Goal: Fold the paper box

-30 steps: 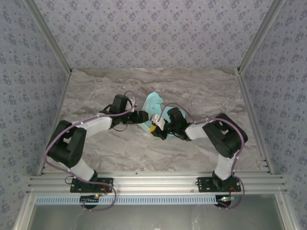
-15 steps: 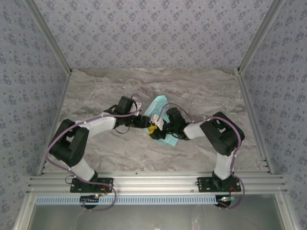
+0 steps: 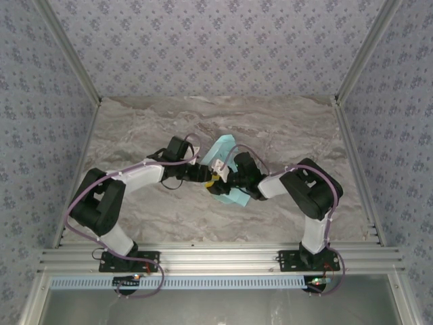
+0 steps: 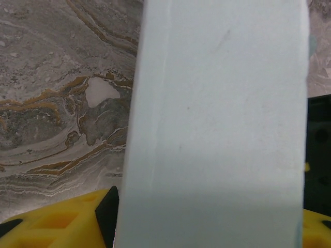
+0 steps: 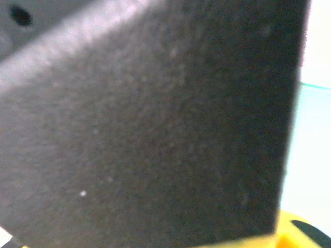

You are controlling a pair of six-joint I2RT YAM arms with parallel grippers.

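The counter (image 3: 135, 128) was a slab with a grey-and-beige marble pattern, its veins running across the frame. In the left wrist view those veins turned ochre and brown around a pale patch at the upper left. Walls papered in blue-grey with a small repeating floral motif (image 3: 216, 40) closed it in on three sides. Silver aluminium rails (image 3: 216, 257) ran up the corners and along the bottom of the overhead frame, where both arm bases were bolted.

The light aqua-blue paper box of thin card (image 3: 223, 149) lay at the centre of the counter, one pointed flap showing above the arms and a flat panel showing below them. Both arms, black and white with lilac cables, bent inward to meet over it.

The left end effector (image 3: 208, 179) had a matte, faintly creased card panel standing between its yellow plastic fingers (image 4: 51, 227), which sat apart at the panel's two edges. Whether they pressed on it could not be told.

The right end effector (image 3: 222, 173) lay against the box from the right. Its own view was blurred by a dark, grainy surface (image 5: 145, 129), with aqua card along the right edge, so its opening could not be told.
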